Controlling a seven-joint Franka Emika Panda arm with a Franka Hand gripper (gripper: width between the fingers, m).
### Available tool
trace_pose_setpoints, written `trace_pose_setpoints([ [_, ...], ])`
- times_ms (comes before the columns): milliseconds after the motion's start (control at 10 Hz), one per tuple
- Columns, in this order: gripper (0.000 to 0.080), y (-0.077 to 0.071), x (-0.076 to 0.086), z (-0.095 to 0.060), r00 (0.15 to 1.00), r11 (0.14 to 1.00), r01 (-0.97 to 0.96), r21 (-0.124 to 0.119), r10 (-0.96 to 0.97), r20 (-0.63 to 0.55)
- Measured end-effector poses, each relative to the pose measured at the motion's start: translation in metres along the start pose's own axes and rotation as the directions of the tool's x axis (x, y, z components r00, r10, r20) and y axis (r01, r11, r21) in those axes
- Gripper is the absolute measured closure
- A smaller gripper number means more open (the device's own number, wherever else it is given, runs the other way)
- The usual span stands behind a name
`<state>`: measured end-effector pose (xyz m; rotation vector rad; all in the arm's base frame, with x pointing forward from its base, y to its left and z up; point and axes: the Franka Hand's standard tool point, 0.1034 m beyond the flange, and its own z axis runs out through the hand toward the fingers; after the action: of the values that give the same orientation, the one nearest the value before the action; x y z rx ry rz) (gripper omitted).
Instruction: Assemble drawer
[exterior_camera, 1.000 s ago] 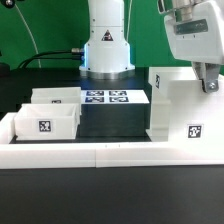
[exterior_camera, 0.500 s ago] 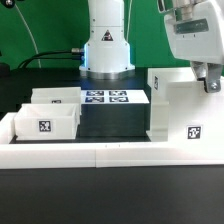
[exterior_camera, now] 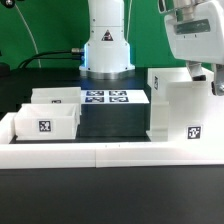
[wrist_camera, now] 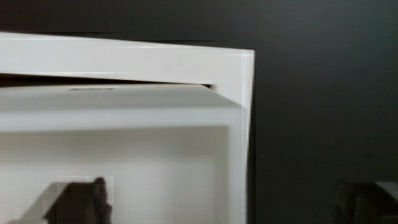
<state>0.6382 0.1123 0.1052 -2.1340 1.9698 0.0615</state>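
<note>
White plastic case (exterior_camera: 182, 105), black-and-white square tags (exterior_camera: 195, 130), gripper (exterior_camera: 213, 85) at its top edge, fingers (wrist_camera: 71, 200) spread wide

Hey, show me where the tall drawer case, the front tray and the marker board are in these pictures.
drawer case (exterior_camera: 190, 105): exterior view, on its broad white face above the tag.
front tray (exterior_camera: 65, 125): exterior view, on its front wall beside the tag.
marker board (exterior_camera: 106, 97): exterior view, on its middle among the tags.

The case (exterior_camera: 185, 110) stands at the exterior view's right, the front tray (exterior_camera: 45, 122) and rear tray (exterior_camera: 55, 97) at its left, the marker board (exterior_camera: 107, 97) flat between them.
</note>
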Motion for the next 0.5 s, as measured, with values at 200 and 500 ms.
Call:
trace_pose_setpoints([
  [200, 0.0153, 0.007, 0.001, -0.005, 0.997, 0.997, 0.075, -0.006, -0.075, 0.005],
  [500, 0.0151, 0.023, -0.001, -0.027, 0.954, 0.953, 0.298, -0.053, -0.295, 0.052],
])
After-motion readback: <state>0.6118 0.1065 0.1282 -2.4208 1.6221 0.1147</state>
